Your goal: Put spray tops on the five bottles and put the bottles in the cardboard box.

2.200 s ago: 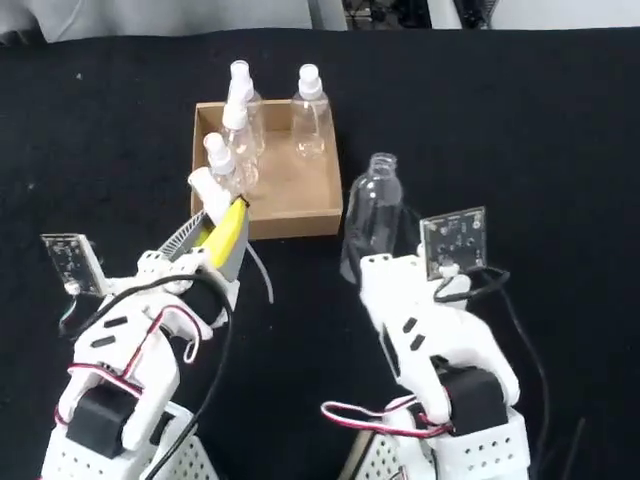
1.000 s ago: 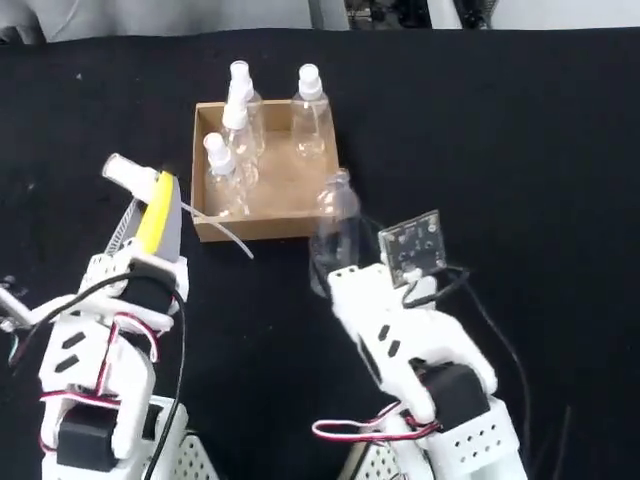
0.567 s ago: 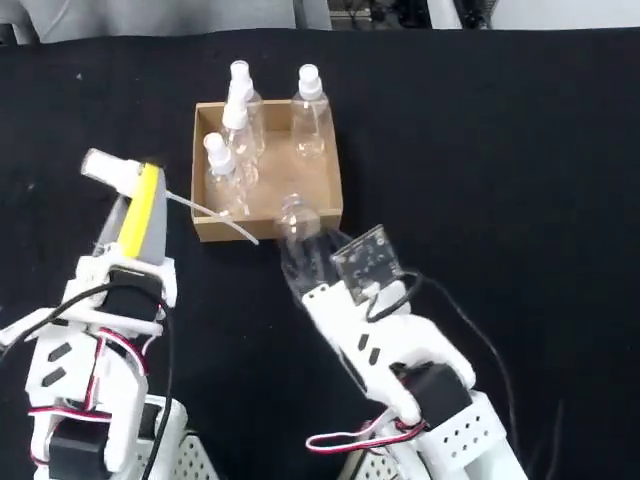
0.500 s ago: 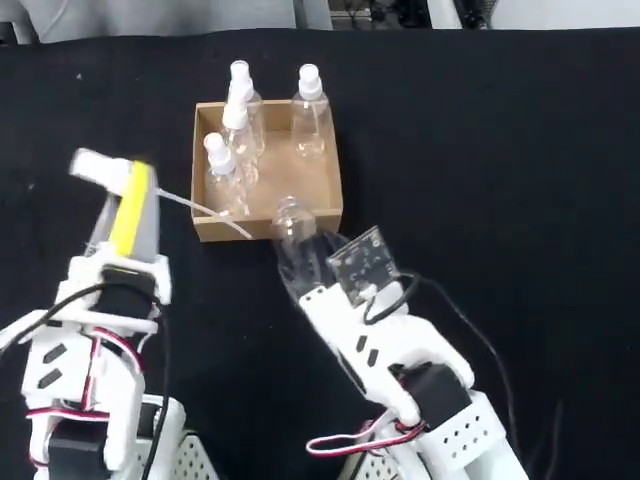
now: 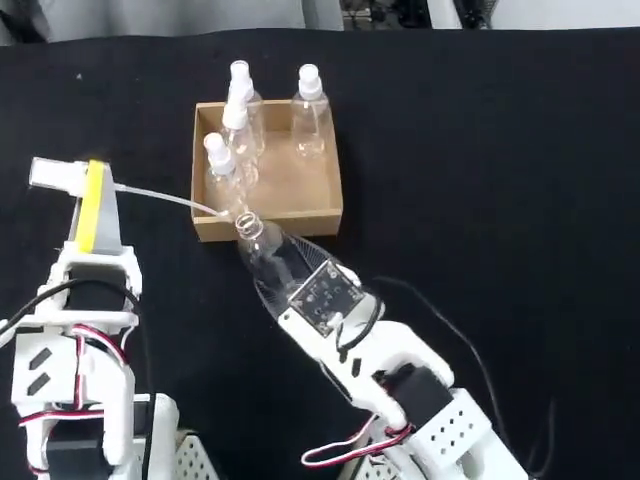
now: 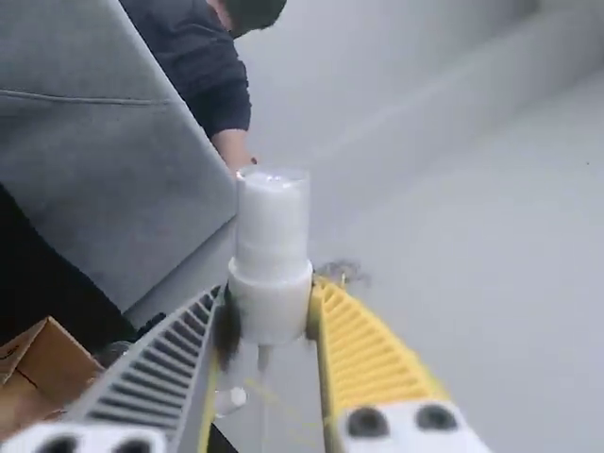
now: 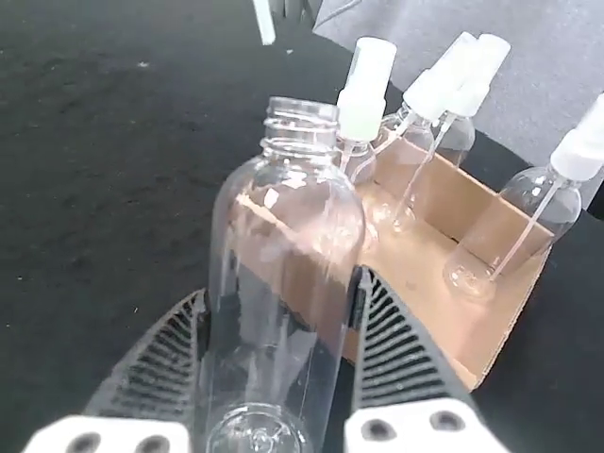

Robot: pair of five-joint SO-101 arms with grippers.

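Open bottle: clear and uncapped, tilted; its mouth lies just in front of the cardboard box's front wall, toward the box's left corner in the high view.
Right tool: clamped on the open bottle's body, one ribbed finger on each side.
Spray top: white, held above the bench well to the left of the box.
Dip tube: thin, running from the spray top to just beside the bottle's mouth.
Left tool: clamped on the spray top's collar.
Cardboard box: open, with four capped bottles upright inside, three along its left side and one at the far right corner.
Bench: covered in black cloth.
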